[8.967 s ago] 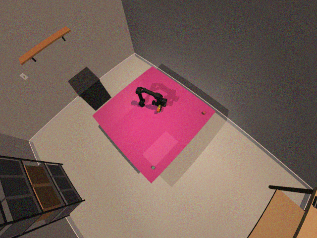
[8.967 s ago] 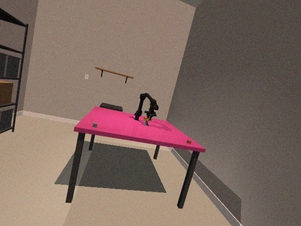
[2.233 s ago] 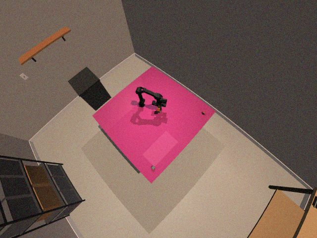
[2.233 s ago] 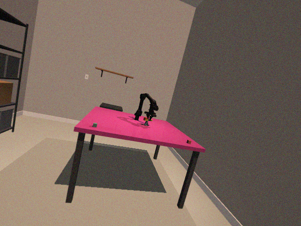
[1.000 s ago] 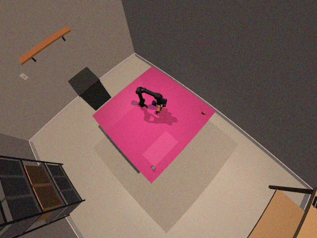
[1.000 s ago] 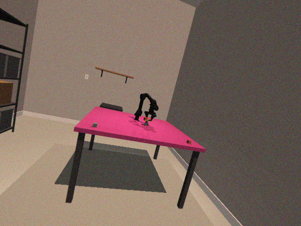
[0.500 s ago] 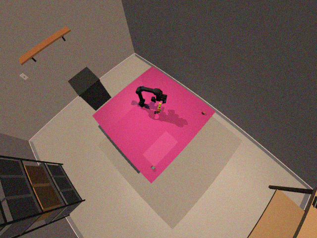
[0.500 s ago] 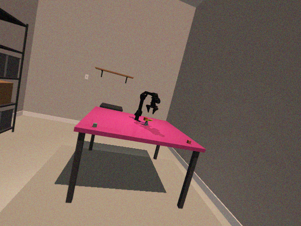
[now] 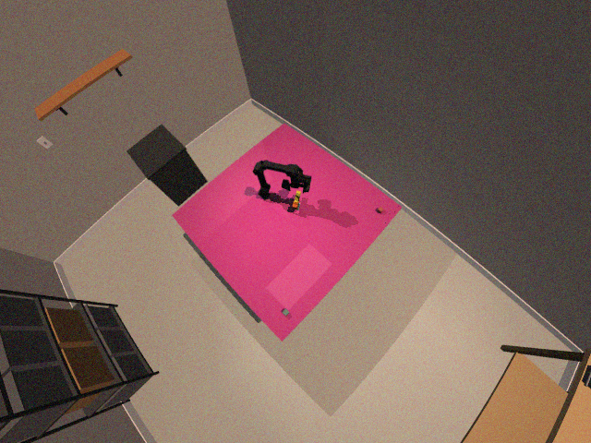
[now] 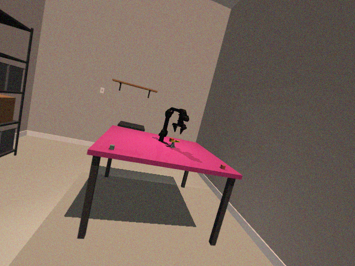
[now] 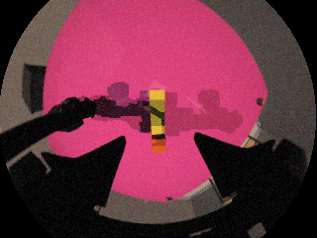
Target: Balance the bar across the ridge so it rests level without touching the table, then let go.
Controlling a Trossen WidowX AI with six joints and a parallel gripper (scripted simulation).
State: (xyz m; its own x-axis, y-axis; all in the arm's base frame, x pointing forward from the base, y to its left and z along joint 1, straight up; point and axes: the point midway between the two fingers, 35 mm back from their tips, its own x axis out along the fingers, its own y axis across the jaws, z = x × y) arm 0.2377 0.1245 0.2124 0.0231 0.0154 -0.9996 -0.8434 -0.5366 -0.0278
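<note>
The yellow-and-orange bar (image 11: 158,121) lies across the small grey ridge (image 10: 172,144), near the desk's far edge, close to the arm's base; its ends look clear of the pink desk (image 10: 128,148). Above it hangs the gripper (image 10: 178,127), jaws spread wide, holding nothing. Small blocks sit at two near corners: green (image 10: 111,147), orange (image 10: 222,166).
</note>
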